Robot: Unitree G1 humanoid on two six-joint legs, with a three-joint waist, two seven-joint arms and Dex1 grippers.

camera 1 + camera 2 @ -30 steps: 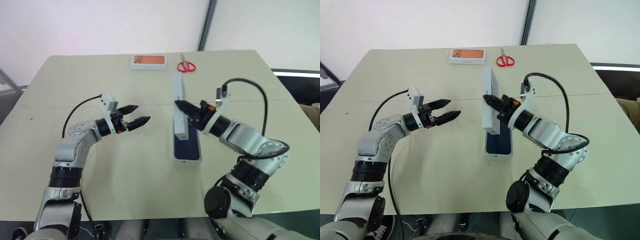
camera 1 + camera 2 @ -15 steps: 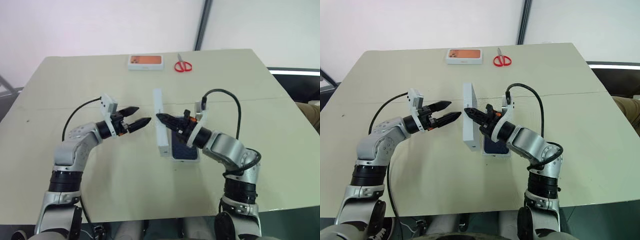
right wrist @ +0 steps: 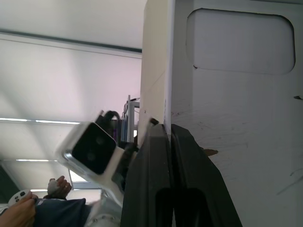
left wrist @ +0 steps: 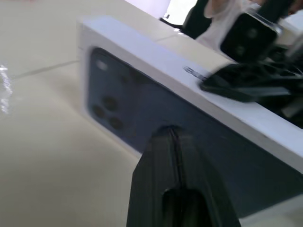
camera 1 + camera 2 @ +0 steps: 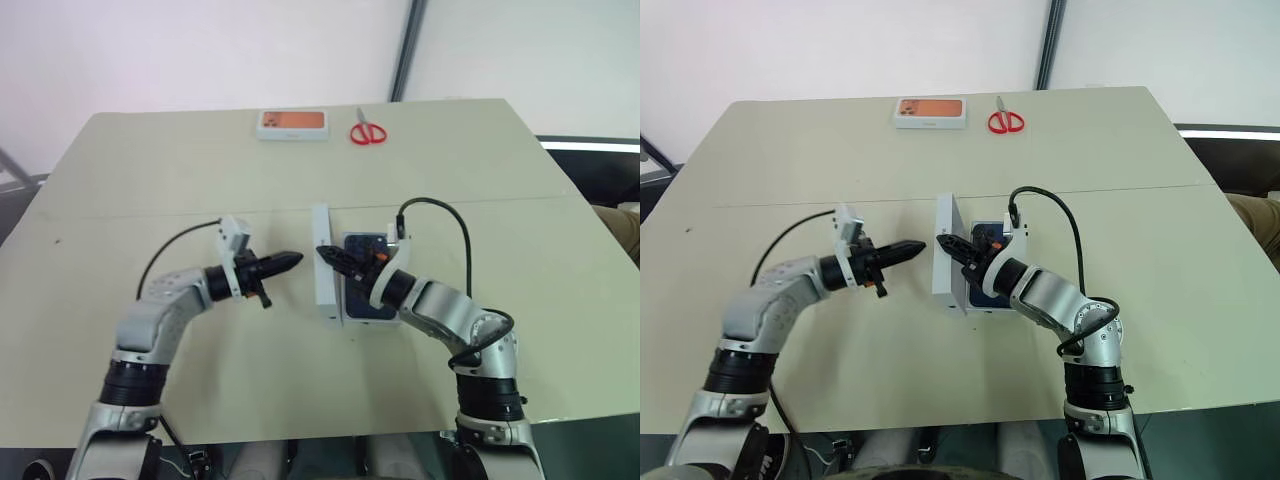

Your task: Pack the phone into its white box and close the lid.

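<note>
1. Pale table (image 5: 200, 170) by a white wall; orange-faced box (image 5: 293, 123) and scissors (image 5: 369, 132) at the far edge.
2. Phone (image 5: 362, 247) lies in the white box (image 5: 352, 320), mid-table.
3. Right gripper (image 5: 330, 256) is clamped on the lid (image 5: 321, 270), standing on edge beside the box.
4. Left gripper (image 5: 285, 262) is clenched, empty, near the lid.
5. Risk: the thin pinch slips, lid tips askew, jams on the rim.
</note>
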